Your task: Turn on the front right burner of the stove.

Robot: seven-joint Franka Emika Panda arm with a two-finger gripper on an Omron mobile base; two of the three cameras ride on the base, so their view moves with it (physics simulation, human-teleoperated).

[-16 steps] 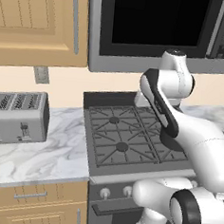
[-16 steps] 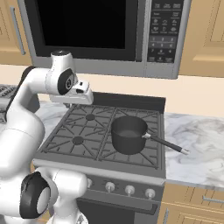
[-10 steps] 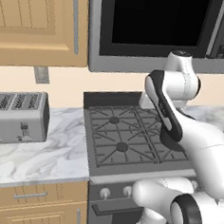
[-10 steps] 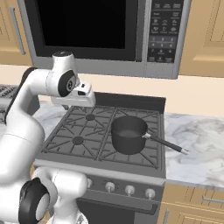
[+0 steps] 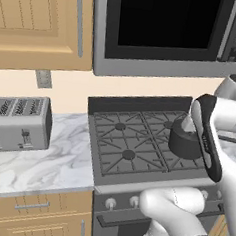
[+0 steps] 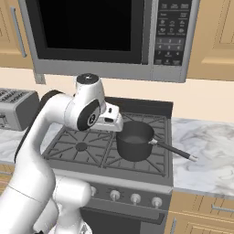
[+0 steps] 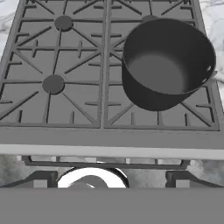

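Note:
The stove [image 6: 73, 170] is a dark grey gas range with black grates. A dark pot [image 7: 168, 61] sits on the front right burner [image 7: 192, 114] and hides its cap, so only the grate prongs show around it. The pot [image 6: 135, 139] has a long handle pointing right. Small silver knobs [image 6: 135, 198] line the stove's front panel. My gripper [image 7: 109, 180] is open, with nothing between its widely spaced fingertips. It looks down on the stove top from above the front edge. In the right base view the hand hovers just left of the pot, clear of it.
A grey microwave [image 5: 167, 28] hangs close above the stove. A silver toaster [image 5: 17, 122] stands on the marble counter [image 5: 46, 164] to the left. More marble counter [image 6: 205, 155] lies to the right, under the pot handle's tip. Wooden cabinets flank the microwave.
The arm has swung right and forward, bringing the hand down from the stove's back left toward the pot. The pot, earlier hidden in the left base view, now shows. The base has not moved.

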